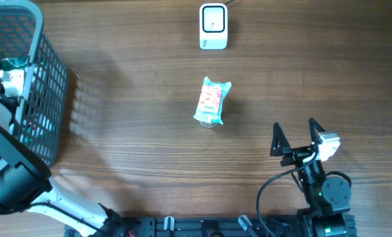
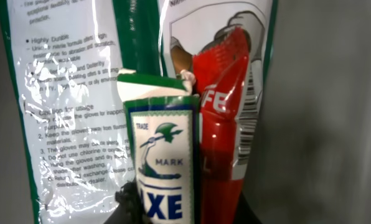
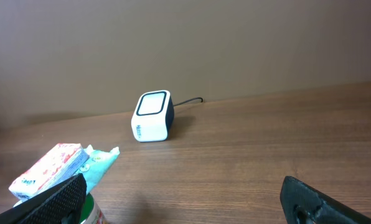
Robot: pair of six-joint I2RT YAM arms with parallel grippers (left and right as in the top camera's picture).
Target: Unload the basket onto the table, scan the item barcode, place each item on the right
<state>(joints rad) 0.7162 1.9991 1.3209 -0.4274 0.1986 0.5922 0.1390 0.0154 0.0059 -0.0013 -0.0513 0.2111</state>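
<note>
Pick-up step: my left gripper (image 2: 179, 214) sat inside the basket (image 1: 48, 72), far left of the scanner (image 1: 213, 26), jaws closed, apparently on the green Axe box (image 2: 164, 155). The right gripper (image 1: 294, 125) gaped, idle. Next I needed a clean lift, barcode toward the scanner.

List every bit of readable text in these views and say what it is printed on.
"TRADE MARK" and big letters "XE": on the green-and-white box.
"Highly Durable": on the white-labelled packet; its finer lines are too blurred to read.
"FE": on the red-printed packet.
Print on the side of the scanner: too small to read.
Print on the snack packet: too small to read.
</note>
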